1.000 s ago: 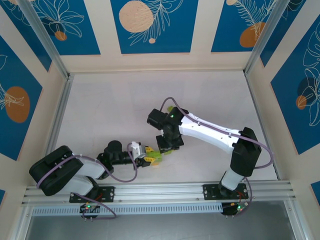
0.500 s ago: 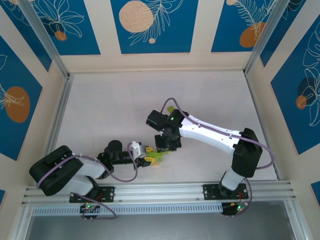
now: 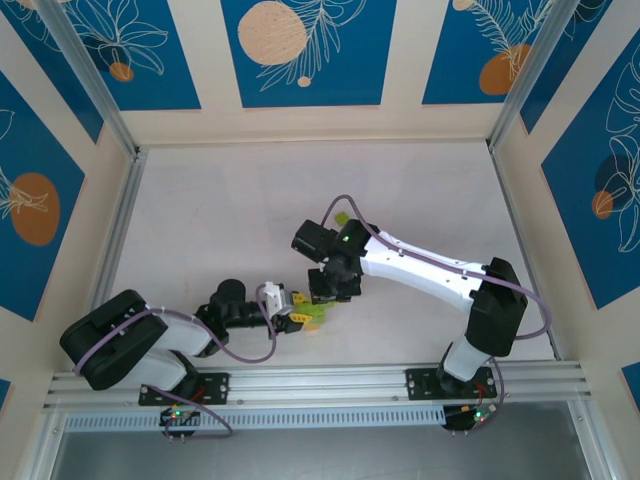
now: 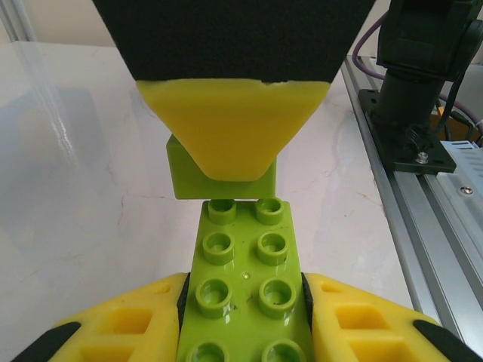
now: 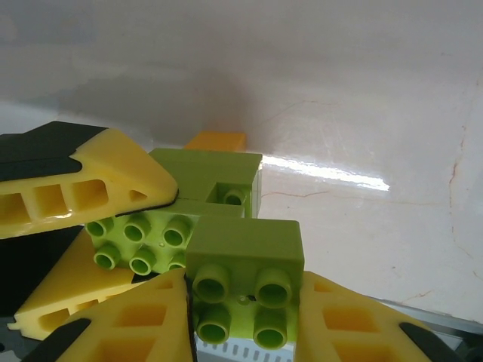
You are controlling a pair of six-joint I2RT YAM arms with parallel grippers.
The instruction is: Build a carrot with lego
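From the top camera you see the left claw (image 3: 298,312) reaching toward 3 o'clock and the right claw (image 3: 328,297) coming in from 1 o'clock. The two meet low over the tabletop (image 3: 220,220), at about 6 o'clock from its middle. Between them sits the carrot (image 3: 316,316), a small lime-green cluster whose details are too small to tell here. A loose lime brick (image 3: 342,217) lies at 12 o'clock from the right claw, well apart from the cluster and partly behind the arm. In the left wrist view your left claw is closed on the long lime brick (image 4: 243,264), two studs wide and at least four long, studs toward the camera, with yellow fingers (image 4: 128,324) tight against both long sides. At 12 o'clock, just past its far end, a square lime brick (image 4: 215,181) shows under a yellow finger of the right claw; you cannot tell whether the two bricks touch. In the right wrist view your right claw is clamped on that square brick, four studs facing the camera. The long brick lies at 10 o'clock from it, held by the left claw. A plain lime block (image 5: 200,170) is set against the long brick at 12 o'clock, and an orange brick (image 5: 216,141) peeks out just behind that block; whether it is joined on, you cannot tell.
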